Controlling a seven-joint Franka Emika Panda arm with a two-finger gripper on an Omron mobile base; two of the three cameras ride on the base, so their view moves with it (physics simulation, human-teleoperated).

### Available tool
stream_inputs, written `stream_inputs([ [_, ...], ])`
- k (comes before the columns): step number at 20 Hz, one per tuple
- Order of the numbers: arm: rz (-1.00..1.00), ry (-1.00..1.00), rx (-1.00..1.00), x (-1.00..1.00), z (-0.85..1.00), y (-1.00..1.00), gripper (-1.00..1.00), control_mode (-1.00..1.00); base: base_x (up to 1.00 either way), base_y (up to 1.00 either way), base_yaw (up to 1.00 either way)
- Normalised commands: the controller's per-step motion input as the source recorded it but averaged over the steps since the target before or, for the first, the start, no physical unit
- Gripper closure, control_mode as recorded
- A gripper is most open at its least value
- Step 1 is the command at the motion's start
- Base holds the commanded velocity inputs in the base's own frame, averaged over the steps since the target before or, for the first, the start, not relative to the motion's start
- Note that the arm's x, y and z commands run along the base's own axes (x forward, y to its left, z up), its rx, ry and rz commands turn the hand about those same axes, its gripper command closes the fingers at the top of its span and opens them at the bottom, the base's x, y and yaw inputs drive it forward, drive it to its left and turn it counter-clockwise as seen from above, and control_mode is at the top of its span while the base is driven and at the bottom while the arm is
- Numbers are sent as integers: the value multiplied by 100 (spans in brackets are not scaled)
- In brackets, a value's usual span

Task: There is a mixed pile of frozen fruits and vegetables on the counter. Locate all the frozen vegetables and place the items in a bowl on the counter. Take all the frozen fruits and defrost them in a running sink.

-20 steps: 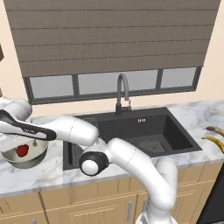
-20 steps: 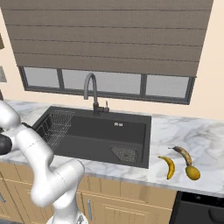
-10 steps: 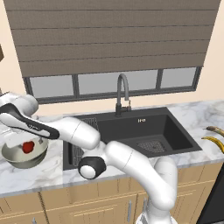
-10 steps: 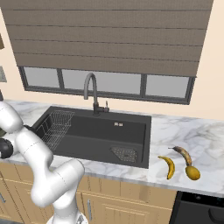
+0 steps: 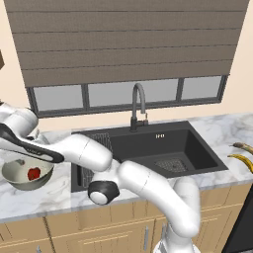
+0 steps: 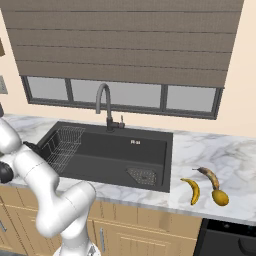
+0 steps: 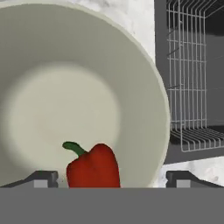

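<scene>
In the hand view your claw (image 7: 111, 179) stood wide open, its two dark tips far apart and holding nothing. Between them the red bell pepper (image 7: 93, 168), glossy with a green stem, lay loose in the smooth pale bowl (image 7: 144, 87), its lower part cut off. A wire rack (image 7: 188, 74) sat just beside the bowl.

From the left base view, your arm hid part of the bowl (image 5: 15, 175); the pepper (image 5: 33, 173) showed inside. Two bananas (image 5: 241, 154) were cut by the frame edge.

From the right base view, both bananas (image 6: 192, 190) and a yellow-orange roundish piece (image 6: 220, 197) lay on the veined marble counter (image 6: 200, 155), right of the black sink (image 6: 107, 155).
</scene>
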Motion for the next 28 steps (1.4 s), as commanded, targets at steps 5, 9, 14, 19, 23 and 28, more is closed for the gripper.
stream_inputs([
  [5,-7,-6,43,3,-25,-21,-100,-100,0,0,0],
  [9,-3,-2,17,-8,27,-59,-100,-100,0,0,0],
  [14,5,-14,-1,-30,59,-69,-100,-100,0,0,0],
  [19,9,2,-8,-43,24,-74,-100,-100,0,0,0],
  [23,0,33,-20,-25,-7,-57,-100,-100,0,0,0],
  [28,0,45,-22,-11,-27,-56,-100,-100,0,0,0],
])
